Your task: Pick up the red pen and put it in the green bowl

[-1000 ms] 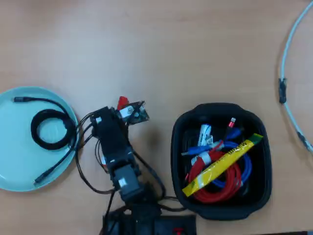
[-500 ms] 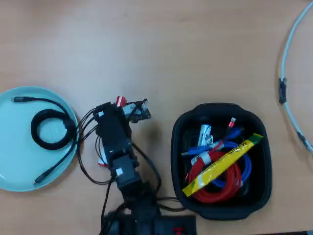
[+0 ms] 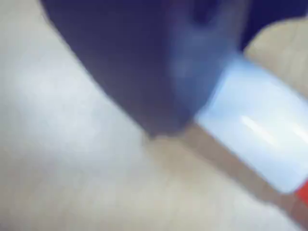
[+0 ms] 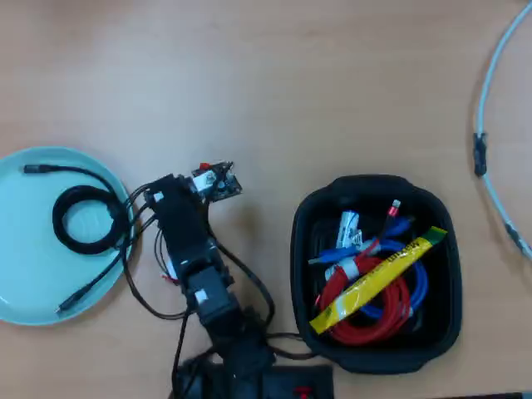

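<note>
The wrist view is very close and blurred. The red pen (image 3: 255,125) lies on the pale wood table, a white barrel running to the lower right, where red shows at the frame's edge. My gripper (image 3: 166,127) shows one dark blue jaw just left of the barrel, touching or nearly touching it. The other jaw is partly in view at the top right. In the overhead view the arm (image 4: 195,258) covers the gripper and most of the pen. The green bowl (image 4: 29,287) sits at the left edge, just left of the arm, with a coiled black cable (image 4: 83,218) in it.
A black rounded-square tub (image 4: 306,218) to the right of the arm holds red and blue cables and a yellow strip. A white cable (image 4: 487,179) curves along the right edge. The arm's own black wires loop on the table by its base.
</note>
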Robot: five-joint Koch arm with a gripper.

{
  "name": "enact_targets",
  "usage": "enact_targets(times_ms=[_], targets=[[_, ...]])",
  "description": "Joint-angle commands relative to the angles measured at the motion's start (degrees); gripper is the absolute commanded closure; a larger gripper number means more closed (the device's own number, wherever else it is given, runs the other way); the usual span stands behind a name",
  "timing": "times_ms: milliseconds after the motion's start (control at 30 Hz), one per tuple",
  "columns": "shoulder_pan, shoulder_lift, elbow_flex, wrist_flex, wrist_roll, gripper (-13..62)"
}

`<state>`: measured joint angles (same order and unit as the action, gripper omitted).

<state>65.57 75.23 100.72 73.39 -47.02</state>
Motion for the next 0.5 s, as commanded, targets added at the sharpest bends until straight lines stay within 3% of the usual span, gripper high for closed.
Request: enact_targets(times_ms=[0, 467], targets=[[-0.6, 0.4, 0.3, -1.1, 1.1, 58.3], [-0.5, 0.6, -0.3, -1.8, 18.2, 57.1]])
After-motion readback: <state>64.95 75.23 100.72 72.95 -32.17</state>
